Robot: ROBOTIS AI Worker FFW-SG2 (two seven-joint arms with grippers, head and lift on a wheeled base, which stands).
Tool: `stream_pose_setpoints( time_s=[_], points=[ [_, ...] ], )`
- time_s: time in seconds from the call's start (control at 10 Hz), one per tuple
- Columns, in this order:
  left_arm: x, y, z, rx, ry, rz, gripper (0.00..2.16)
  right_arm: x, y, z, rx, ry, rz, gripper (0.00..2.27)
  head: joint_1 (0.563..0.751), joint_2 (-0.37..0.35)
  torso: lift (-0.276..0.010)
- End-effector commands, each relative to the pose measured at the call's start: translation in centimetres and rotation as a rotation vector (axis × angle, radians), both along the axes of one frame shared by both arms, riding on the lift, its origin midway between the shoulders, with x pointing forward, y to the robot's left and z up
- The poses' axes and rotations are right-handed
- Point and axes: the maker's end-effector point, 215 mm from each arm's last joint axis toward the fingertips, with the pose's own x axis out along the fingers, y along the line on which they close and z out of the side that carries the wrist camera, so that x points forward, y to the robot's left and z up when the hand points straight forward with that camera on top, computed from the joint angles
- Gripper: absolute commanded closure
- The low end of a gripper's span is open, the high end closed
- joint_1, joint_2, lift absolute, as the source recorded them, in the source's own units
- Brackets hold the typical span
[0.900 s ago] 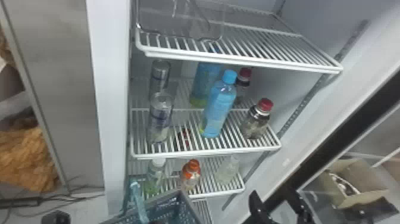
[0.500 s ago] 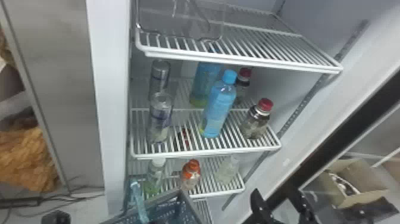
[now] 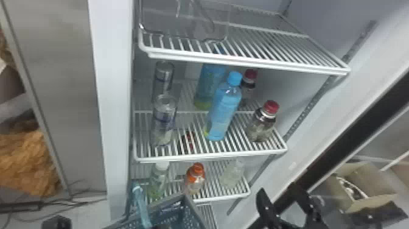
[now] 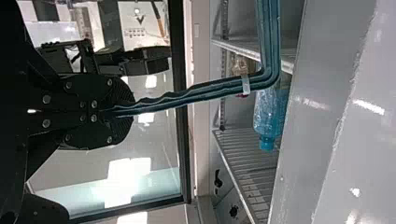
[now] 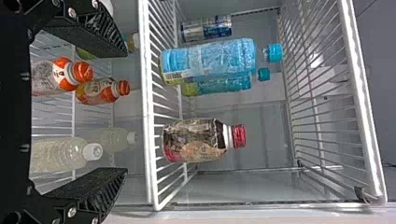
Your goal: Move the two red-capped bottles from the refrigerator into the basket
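Basket of blue-grey plastic [image 3: 194, 213] hung by its handle [image 4: 196, 93] from the closed left gripper [image 4: 125, 112], presumably for nearby loading; empty right gripper [image 5: 126, 112], wide open, faced the red-capped dark plastic bottle [image 5: 194, 140].

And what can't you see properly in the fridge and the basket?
- Much of the basket: head view, cut off by the lower edge.
- Part of the back red-capped bottle: head view, the front blue bottle covers it.
- Cap of the back blue bottle: head view, behind the upper shelf's bars.
- What the tiny red marks are: head view, too small.
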Motion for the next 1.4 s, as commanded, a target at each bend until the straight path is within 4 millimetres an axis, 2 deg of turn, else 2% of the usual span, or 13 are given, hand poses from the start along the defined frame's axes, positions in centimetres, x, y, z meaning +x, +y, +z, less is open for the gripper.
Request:
stream_pose_setpoints(
  time_s=[0.0, 0.2, 0.8, 0.9, 1.3],
  points=[
    [0.0, 0.0, 0.0, -0.002, 0.000, 0.001, 1.17, 0.7, 0.1, 0.2, 0.001, -0.004, 0.000, 0.14, 0.695, -0.350, 0.000],
    [0.2, 0.1, 0.1, 0.000, -0.005, 0.002, 1.17, 1.3, -0.3, 1.6, 0.001, -0.029, -0.021, 0.14, 0.695, -0.350, 0.000],
    [0.4, 0.1, 0.1, 0.008, -0.010, 0.001, 1.17, 5.7, -1.9, 4.5, 0.017, -0.119, -0.103, 0.14, 0.695, -0.350, 0.000],
    [0.3, 0.1, 0.1, 0.007, -0.009, -0.001, 1.17, 6.8, -1.9, 4.8, 0.027, -0.122, -0.106, 0.14, 0.695, -0.350, 0.000],
    [0.5, 0.1, 0.2, 0.009, -0.015, -0.002, 1.17, 9.1, -1.7, 5.1, 0.041, -0.108, -0.123, 0.14, 0.695, -0.350, 0.000]
  ],
)
